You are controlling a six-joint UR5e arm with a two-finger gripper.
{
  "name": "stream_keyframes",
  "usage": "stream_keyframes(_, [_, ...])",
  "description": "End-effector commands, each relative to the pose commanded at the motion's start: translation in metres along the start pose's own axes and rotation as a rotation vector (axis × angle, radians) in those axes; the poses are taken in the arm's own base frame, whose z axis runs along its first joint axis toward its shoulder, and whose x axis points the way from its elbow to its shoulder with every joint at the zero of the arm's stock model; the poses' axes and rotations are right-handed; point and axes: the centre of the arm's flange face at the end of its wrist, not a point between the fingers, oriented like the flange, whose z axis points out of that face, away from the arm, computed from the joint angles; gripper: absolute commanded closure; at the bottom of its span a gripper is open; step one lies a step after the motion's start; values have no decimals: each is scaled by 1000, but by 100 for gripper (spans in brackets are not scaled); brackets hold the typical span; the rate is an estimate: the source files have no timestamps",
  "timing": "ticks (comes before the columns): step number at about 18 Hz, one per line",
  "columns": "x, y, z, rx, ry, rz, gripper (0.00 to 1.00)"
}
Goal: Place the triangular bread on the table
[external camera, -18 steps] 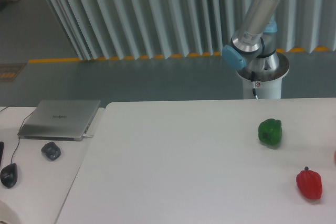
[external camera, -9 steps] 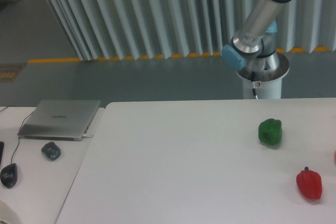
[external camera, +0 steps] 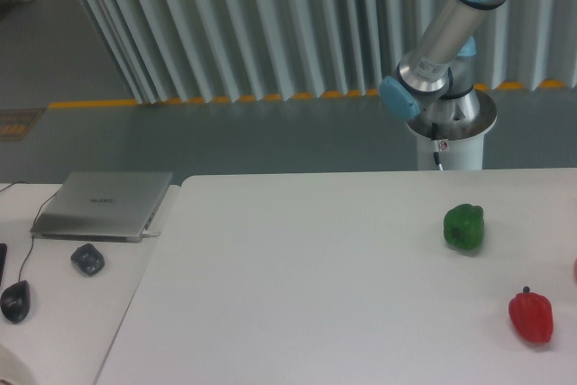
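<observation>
From my remote seat I saw only the arm [external camera: 448, 17], its elbow and upper link rising out the top of the shot by the base. The hand was off-frame, so I couldn't tell if it was released, clenched or grasping anything, and couldn't fix places relative to it. No triangular bread anywhere in view: not on the worktop [external camera: 297, 268], not near the arm. Poss. it was up with the hand, but that's my guess. On the worktop: green pepper [external camera: 464, 227] and red pepper [external camera: 530, 315], well apart, both toward the arm's side. Laptop [external camera: 104, 205] and two mice [external camera: 87, 259] on the adjoining desk. Judged progress: the placement wasn't done; bread had yet to reach the worktop.
</observation>
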Motion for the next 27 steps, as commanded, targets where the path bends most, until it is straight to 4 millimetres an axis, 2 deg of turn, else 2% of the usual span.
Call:
stream_keyframes(5, [5, -2, 15, -39, 50, -8, 0])
stream_keyframes(8, [4, -3, 13, -66, 58, -34, 0])
stream_keyframes(10, [0, -20, 11, -101, 67, -47, 5])
stream_keyframes(11, [-2, -21, 9, -108, 64, -47, 5])
stream_keyframes(12, [-2, -22, 9, -106, 63, -49, 11])
stream_keyframes(15, [-1, -23, 11, -106, 65, -49, 11])
stream_keyframes(16, [-1, -23, 11, -104, 64, -50, 26])
stream_keyframes(18, [0, -20, 11, -102, 63, -46, 28])
stream_keyframes(19, [0, -21, 11, -101, 62, -47, 33])
stream_keyframes(20, [0, -20, 11, -99, 61, -47, 47])
stream_keyframes(21, [0, -19, 9, -96, 56, -55, 67])
stream_keyframes(24, [-2, -19, 2, -101, 52, -57, 93])
stream_keyframes(27, [2, -25, -16, -87, 78, -49, 100])
